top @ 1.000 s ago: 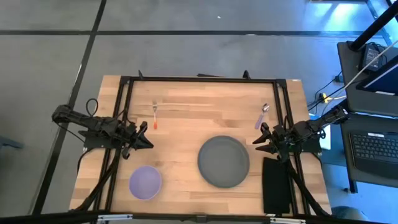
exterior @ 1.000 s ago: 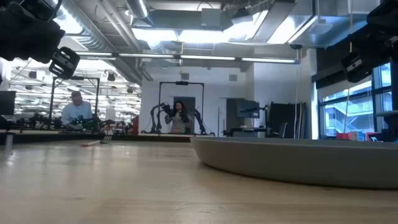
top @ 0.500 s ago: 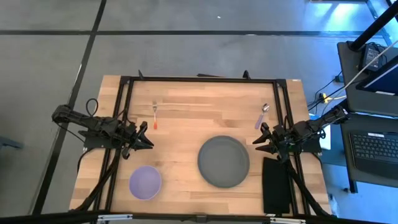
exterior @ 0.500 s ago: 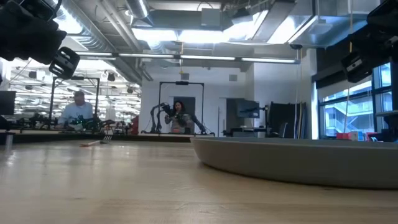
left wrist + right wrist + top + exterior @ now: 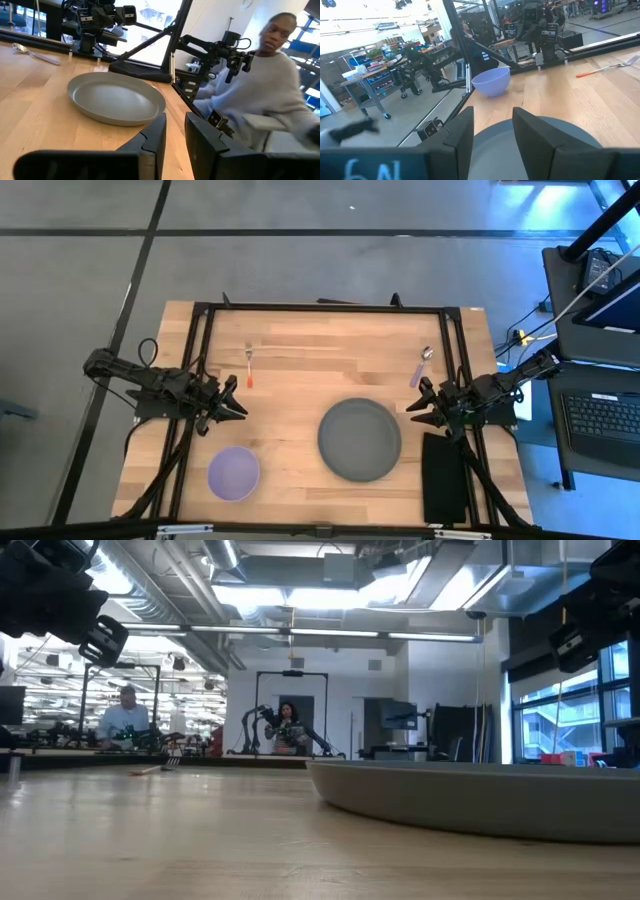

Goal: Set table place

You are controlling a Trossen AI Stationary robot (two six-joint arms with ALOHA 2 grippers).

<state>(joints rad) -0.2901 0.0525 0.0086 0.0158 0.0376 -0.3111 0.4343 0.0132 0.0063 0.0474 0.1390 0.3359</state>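
I have both arms parked over the table (image 5: 300, 360) with nothing in hand. The left gripper (image 5: 238, 402) hangs above the left side, its fingers a narrow gap apart and empty; the right gripper (image 5: 416, 408) hangs above the right side, fingers spread wider, also empty. They point inward at each other, which I read as a ready pose that keeps the middle free. The pieces lie scattered rather than set. The plate (image 5: 360, 439) sits right of centre toward the near edge, just beside the right gripper, and looks like the anchor for the place. The bowl (image 5: 234, 473) is near the left corner of the near edge, well apart from the plate. The fork (image 5: 249, 366) lies toward the far edge on the left, just beyond the left gripper; the spoon (image 5: 421, 366) lies toward the far edge on the right, just beyond the right gripper. Each arm has its own utensil close, so I judge the split natural: left takes fork and bowl, right takes spoon. A black pad (image 5: 444, 477) lies along the right edge.
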